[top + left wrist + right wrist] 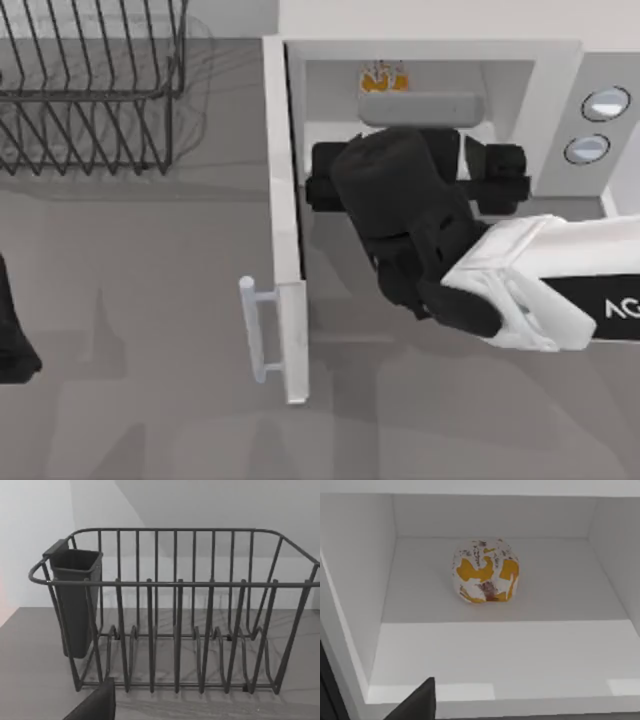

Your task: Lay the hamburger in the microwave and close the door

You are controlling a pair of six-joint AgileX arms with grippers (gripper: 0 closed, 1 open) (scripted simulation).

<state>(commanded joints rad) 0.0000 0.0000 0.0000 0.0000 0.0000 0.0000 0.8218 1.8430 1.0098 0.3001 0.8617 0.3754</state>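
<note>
The hamburger (383, 78) (486, 571), a blotchy orange-yellow and white lump, lies on the floor of the pale cavity toward the back of the microwave (560, 70). Nothing touches it. The door (285, 200) stands swung fully out toward the table's front, at the cavity's left side, with its bar handle (258, 330) on the outer face. My right gripper (415, 140) hovers at the cavity's mouth, open, its fingers spread wide with nothing between them, a short way in front of the hamburger. My left gripper (15, 340) rests at the table's left edge.
A black wire rack (90, 90) (175, 620) with a dark cup holder (75, 600) stands at the back left. Two round knobs (598, 125) sit on the microwave's grey panel at the right. Bare grey table lies between the rack and the door.
</note>
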